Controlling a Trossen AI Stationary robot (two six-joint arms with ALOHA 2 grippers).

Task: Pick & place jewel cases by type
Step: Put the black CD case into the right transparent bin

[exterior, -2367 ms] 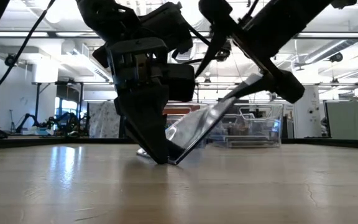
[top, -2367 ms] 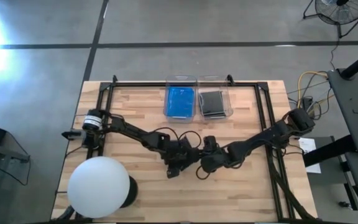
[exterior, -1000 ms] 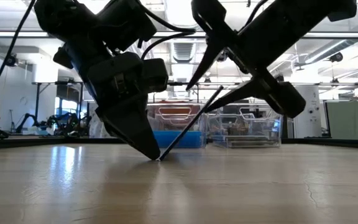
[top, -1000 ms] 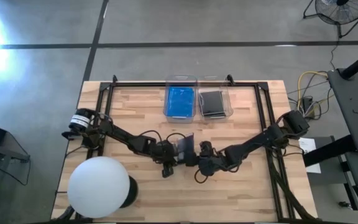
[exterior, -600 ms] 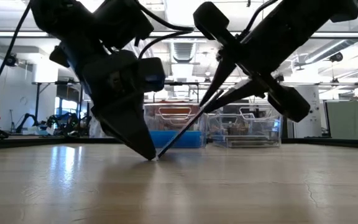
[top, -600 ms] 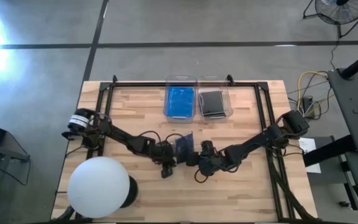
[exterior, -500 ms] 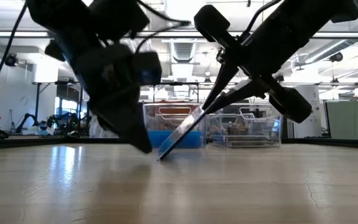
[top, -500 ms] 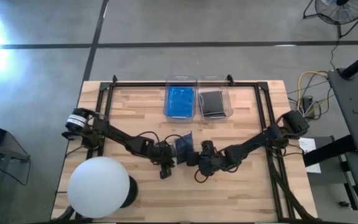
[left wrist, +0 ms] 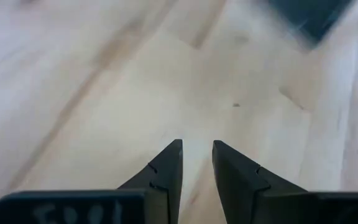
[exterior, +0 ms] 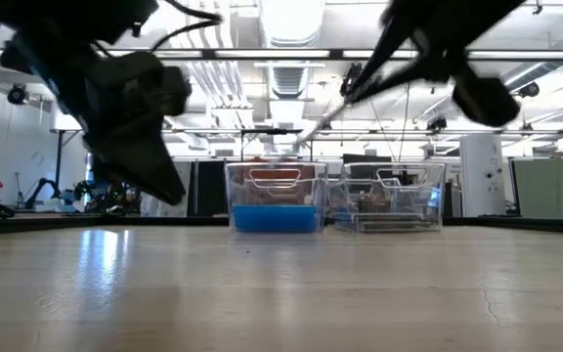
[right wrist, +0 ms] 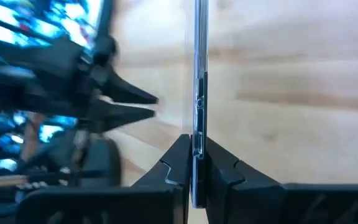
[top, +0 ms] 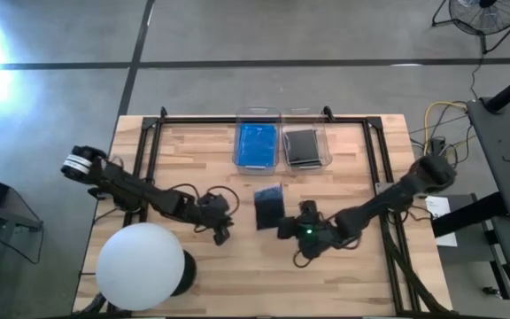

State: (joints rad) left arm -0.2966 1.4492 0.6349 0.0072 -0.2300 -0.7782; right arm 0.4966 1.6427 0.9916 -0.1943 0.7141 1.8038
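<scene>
Blue jewel cases (top: 256,144) in left bin (top: 257,117), grey cases (top: 302,146) in right; right pincer (top: 283,223) grasping dark case (top: 268,206).

No lettering, label, brand or number can be read anywhere.

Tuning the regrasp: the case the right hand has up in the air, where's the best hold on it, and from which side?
Grip it at an edge, fingers pinching across its two flat faces. The jewel case is thin and off the table, so both faces are free. The right hand holds one edge this way; come in at the opposite edge, from the left arm's side.
</scene>
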